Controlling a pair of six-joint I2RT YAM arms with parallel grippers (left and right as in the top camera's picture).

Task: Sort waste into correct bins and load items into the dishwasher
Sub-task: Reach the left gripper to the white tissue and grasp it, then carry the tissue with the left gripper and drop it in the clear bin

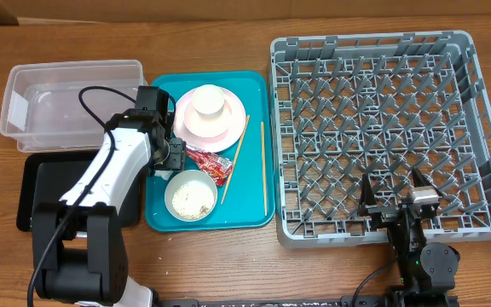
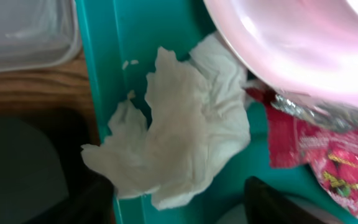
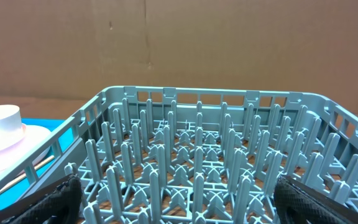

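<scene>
The crumpled white tissue [image 2: 179, 130] lies on the teal tray [image 2: 135, 31], at its left rim. My left gripper [image 2: 179, 208] is open, with a finger on each side of the tissue's near edge. In the overhead view the left gripper [image 1: 167, 152] hides the tissue. The red snack wrapper [image 1: 210, 162] lies beside the pink plate [image 1: 228, 128], which carries a white cup or upturned bowl [image 1: 209, 104]. A pale bowl [image 1: 190, 194] holds rice scraps. Two chopsticks [image 1: 262, 166] lie on the tray. My right gripper [image 3: 179, 199] is open and empty over the grey rack [image 3: 197, 155].
The clear tub [image 1: 71, 102] stands at the back left, and the black tray [image 1: 41, 192] lies in front of it, partly under my left arm. The rack [image 1: 382, 128] fills the right side, with no dishes in it. Small white crumbs [image 2: 129, 63] lie on the teal tray.
</scene>
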